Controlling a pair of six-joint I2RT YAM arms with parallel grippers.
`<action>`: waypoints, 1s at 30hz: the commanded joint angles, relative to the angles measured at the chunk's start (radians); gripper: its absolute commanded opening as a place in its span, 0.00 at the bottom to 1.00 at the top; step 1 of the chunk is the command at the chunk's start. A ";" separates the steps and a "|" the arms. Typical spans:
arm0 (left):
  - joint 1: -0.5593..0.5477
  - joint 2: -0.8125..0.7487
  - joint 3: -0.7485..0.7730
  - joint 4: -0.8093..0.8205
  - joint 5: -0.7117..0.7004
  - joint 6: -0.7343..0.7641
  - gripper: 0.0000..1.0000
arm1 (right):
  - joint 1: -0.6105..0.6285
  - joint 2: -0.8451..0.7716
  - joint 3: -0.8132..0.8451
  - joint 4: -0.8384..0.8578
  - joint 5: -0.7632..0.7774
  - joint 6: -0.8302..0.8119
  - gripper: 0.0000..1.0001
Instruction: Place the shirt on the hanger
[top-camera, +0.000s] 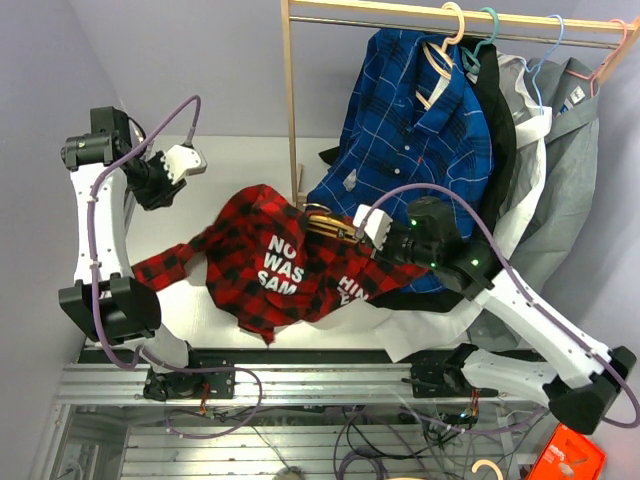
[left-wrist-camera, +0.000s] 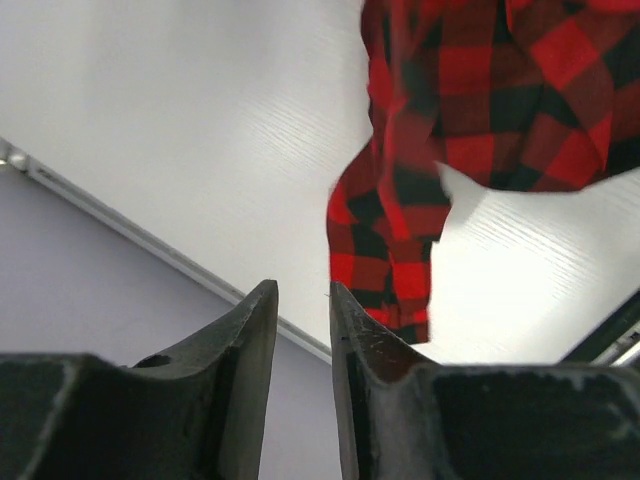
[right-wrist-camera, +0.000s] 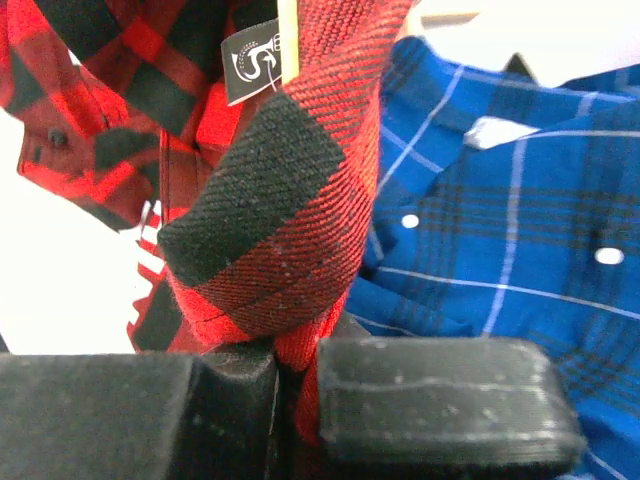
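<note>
— How far along is this?

— About halfway, I'd judge. The right hand is pinching a fold of the shirt near the collar, fingers closed tight on the cloth. The rest is sprawling away from that hand over the worktop.

— And the hanger?

— It seems to be peeking out just ahead of those fingertips, mostly buried. Only one shoulder is looking threaded so far.

— The left hand?

— Hovering above a sleeve, barely ajar and gripping nothing.
</note>
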 joint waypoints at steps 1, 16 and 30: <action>0.005 0.001 -0.067 -0.066 -0.017 0.046 0.38 | -0.001 -0.078 0.009 0.191 0.063 -0.014 0.00; -0.060 -0.037 -0.014 -0.107 0.275 -0.077 1.00 | 0.000 0.019 0.082 -0.029 -0.208 -0.053 0.00; -0.207 -0.066 -0.386 -0.108 0.253 -0.061 0.99 | -0.001 -0.060 0.112 -0.025 -0.070 -0.045 0.00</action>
